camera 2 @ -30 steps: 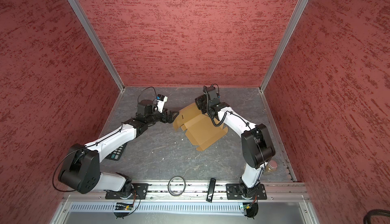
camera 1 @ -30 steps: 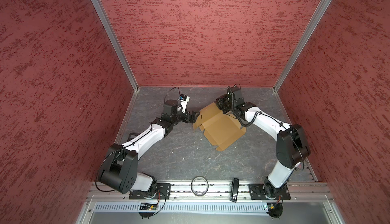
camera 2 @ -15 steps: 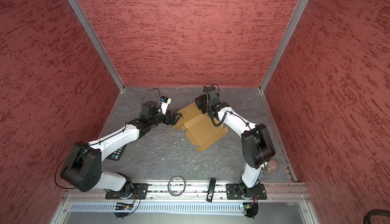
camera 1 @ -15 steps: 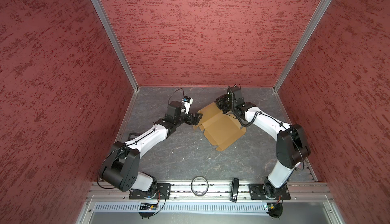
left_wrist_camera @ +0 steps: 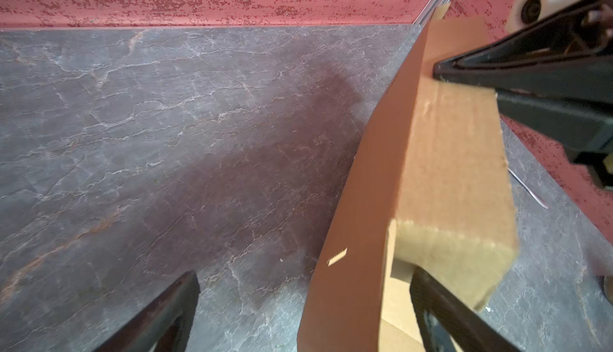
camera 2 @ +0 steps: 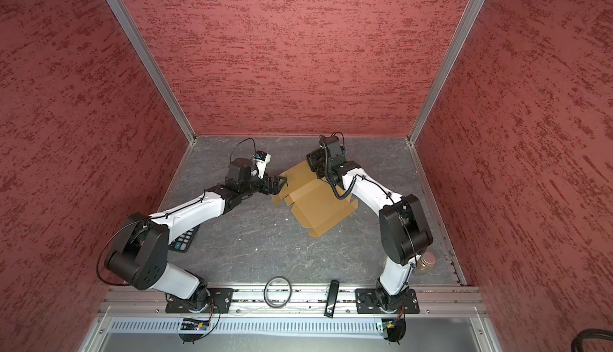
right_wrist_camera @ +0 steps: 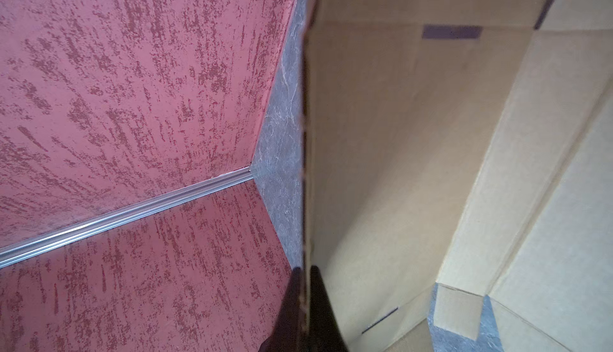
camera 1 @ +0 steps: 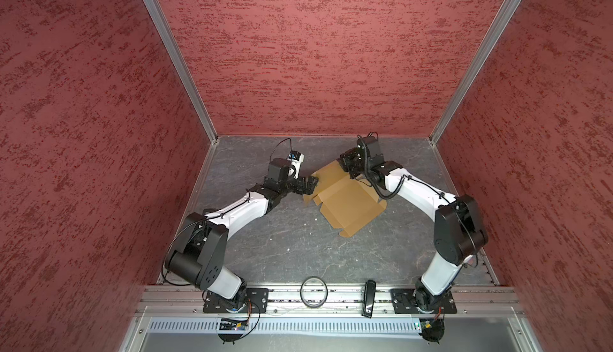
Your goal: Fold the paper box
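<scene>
Lying mostly flat on the bench in both top views, the paper box has only its far panel raised; the left wrist view shows the left tool released, straddling a raised panel; the right wrist view, the right tool clenched on a panel edge; most folds seemingly remain.

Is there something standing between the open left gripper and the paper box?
Nothing visible does. The left gripper is at the paper box, with a raised flap between its open jaws. The right gripper is shut on another edge.
</scene>
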Robot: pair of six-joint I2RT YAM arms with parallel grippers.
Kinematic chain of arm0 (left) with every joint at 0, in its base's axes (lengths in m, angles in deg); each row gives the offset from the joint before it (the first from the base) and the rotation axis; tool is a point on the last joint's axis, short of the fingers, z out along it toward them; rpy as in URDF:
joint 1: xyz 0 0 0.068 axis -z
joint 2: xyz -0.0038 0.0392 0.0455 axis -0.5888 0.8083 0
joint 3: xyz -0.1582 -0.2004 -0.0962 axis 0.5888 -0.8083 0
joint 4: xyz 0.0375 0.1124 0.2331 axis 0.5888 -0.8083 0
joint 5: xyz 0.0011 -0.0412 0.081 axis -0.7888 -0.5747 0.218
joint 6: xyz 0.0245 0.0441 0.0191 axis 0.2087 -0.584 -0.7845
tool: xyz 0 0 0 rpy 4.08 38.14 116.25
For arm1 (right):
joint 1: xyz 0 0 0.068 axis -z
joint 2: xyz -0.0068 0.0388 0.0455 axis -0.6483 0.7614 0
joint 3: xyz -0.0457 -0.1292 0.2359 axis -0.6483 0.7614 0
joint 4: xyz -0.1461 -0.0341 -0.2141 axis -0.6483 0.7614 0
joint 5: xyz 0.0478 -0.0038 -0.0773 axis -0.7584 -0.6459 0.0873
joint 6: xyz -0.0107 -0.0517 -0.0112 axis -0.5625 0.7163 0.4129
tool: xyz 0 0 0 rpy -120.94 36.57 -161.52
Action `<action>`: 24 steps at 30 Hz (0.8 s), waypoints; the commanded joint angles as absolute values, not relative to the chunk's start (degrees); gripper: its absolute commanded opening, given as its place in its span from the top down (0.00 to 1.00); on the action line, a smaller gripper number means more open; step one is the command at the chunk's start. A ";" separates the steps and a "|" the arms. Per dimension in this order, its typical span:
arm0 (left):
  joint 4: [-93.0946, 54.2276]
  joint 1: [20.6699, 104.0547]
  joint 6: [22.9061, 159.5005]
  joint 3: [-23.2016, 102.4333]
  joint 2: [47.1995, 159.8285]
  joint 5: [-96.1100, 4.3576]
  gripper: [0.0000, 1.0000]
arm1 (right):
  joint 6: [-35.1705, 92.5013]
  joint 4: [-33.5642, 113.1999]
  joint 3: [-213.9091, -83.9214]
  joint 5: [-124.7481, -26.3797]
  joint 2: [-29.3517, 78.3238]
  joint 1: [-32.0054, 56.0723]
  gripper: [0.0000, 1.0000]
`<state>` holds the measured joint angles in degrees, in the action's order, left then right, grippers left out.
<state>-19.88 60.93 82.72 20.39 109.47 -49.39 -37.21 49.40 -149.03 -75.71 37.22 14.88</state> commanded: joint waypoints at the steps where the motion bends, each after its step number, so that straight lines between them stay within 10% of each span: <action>1: -17.61 61.89 83.91 22.35 110.36 -48.94 0.00 | -39.45 47.51 -148.59 -74.83 36.89 14.82 0.96; 24: -23.90 59.03 85.93 16.66 97.80 -49.10 0.00 | -35.28 45.87 -147.84 -72.86 36.78 14.53 0.96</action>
